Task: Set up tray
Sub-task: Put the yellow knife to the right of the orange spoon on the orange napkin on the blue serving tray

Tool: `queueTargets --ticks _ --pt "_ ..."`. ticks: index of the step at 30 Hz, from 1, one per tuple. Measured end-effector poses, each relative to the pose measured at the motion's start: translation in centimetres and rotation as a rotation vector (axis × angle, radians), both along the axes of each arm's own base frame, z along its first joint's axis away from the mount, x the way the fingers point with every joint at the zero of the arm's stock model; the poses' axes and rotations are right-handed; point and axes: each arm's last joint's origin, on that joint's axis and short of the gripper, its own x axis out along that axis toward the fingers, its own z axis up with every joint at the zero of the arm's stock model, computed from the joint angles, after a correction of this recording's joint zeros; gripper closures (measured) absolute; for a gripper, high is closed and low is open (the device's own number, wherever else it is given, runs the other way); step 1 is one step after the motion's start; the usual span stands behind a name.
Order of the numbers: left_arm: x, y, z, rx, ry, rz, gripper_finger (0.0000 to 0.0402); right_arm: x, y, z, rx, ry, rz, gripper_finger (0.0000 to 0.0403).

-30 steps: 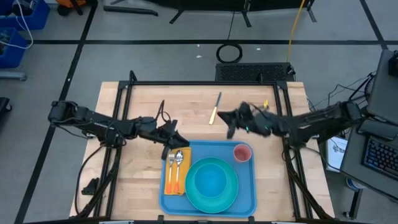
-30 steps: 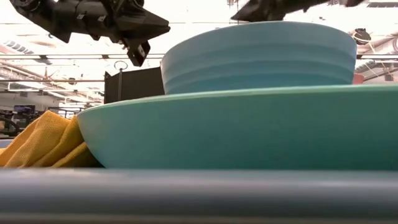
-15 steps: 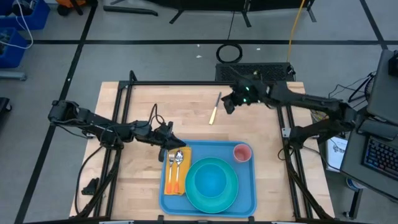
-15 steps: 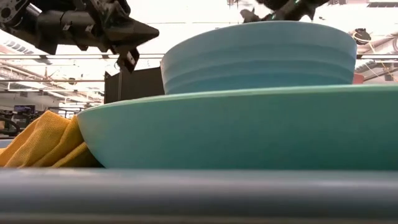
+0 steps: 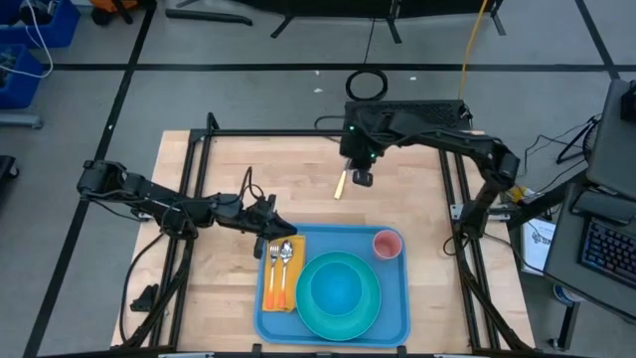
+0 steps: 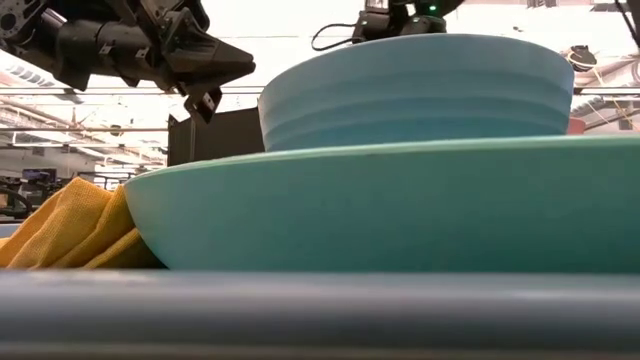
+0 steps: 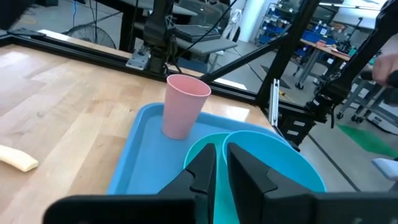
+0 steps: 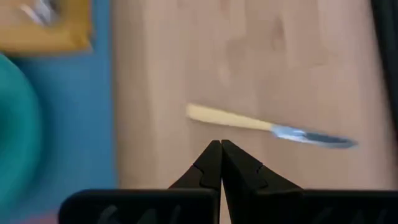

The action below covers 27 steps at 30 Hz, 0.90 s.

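The blue tray (image 5: 390,310) lies at the table's near edge. On it are a turquoise plate (image 5: 310,310) bearing a bowl (image 5: 338,288), a pink cup (image 5: 388,244), and an orange napkin (image 5: 268,290) with a fork (image 5: 274,261) and a spoon (image 5: 286,253) on top. A knife (image 5: 345,167) with a cream handle (image 8: 227,118) lies flat on the bare wood beyond the tray. My right gripper (image 5: 363,179) hangs shut above the knife, pointing down, clear of it. My left gripper (image 7: 221,152) hovers at the tray's far left corner, its fingers a narrow gap apart with nothing between them.
A black frame (image 5: 298,133) runs along the table's far edge and down both sides. Bare wood (image 5: 238,169) lies left of the knife and beyond the tray. Cables (image 5: 366,85) and a dark pad sit on the floor past the far edge.
My right gripper has swung from above the bare wood beyond the tray toward the far edge, then leftward to above the knife, tipping from nearly level to pointing down. My left gripper has sunk a little beside the napkin. Nothing on the tray has moved.
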Motion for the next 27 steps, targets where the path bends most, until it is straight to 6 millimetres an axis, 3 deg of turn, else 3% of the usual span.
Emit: queueTargets --ticks 4,8,12,17,22,27 --pt "0.0 0.0 -0.1 0.002 0.008 -0.001 0.0358 1.0 -0.4 -0.2 -0.114 0.042 0.067 0.0403" --pt "0.0 0.0 -0.3 0.003 0.036 -0.001 0.0357 1.3 -1.4 -1.2 0.021 0.045 -0.047 0.0403" --pt "-0.1 0.0 -0.5 0.004 0.052 -0.002 0.0357 1.1 -2.3 -3.0 0.233 0.117 -0.291 0.0403" --pt "-0.1 0.0 -0.5 0.001 0.051 -0.002 0.0357 1.8 -3.6 -3.4 0.366 0.064 -0.677 0.0403" --pt "-0.1 0.0 -0.5 -0.016 0.054 0.009 0.0357 2.2 -3.8 -3.2 0.416 0.013 -0.783 0.0400" --pt "-0.1 -0.4 -0.5 -0.022 0.056 0.040 0.0357 2.0 -3.6 -4.0 0.471 0.043 -0.905 0.0359"
